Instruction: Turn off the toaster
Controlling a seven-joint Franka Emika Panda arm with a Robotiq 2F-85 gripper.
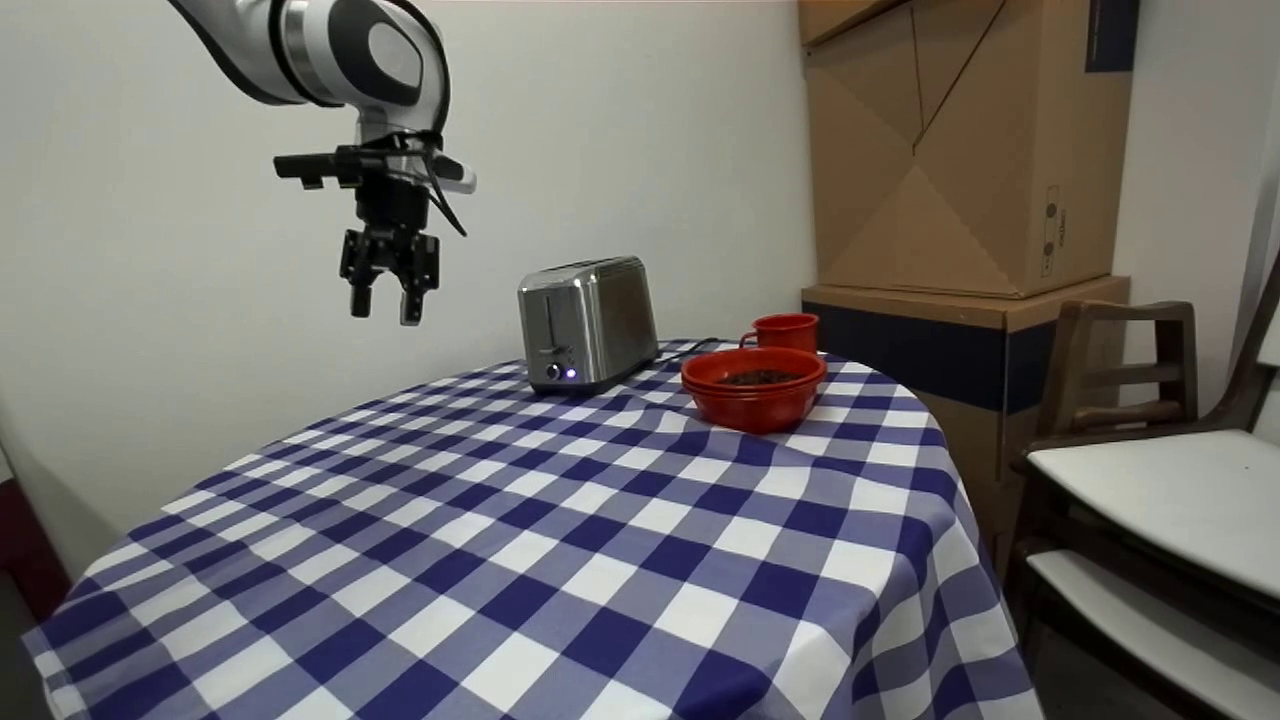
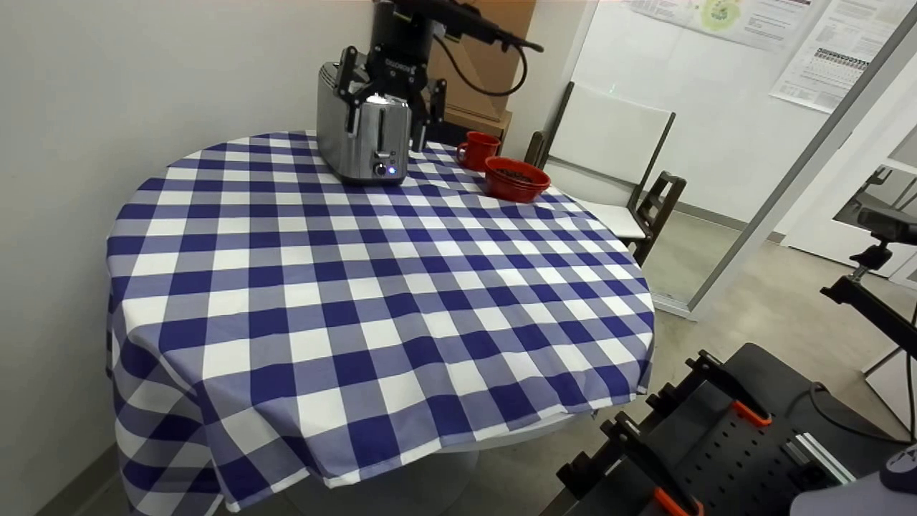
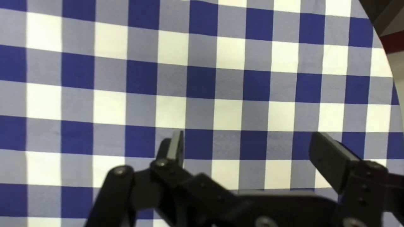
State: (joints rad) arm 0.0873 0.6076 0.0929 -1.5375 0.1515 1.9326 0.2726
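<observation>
Near the toaster [image 1: 600, 325]: red bowls [image 1: 755, 405], a mug [image 1: 787, 332].

Jaws wide apart over checked tablecloth [image 3: 202, 83]; red strip [image 3: 392, 42] beyond edge, upper right.

Low and close, an exterior view looks across the tablecloth [image 1: 560, 540], boxes [image 1: 930, 180] at two o'clock; from higher, an exterior view looks down, toaster [image 2: 367, 159] at eleven o'clock. Both share toaster, bowls [image 1: 755, 408] and cup [image 1: 790, 333]. The wrist view faces down, tablecloth filling most of it.
</observation>
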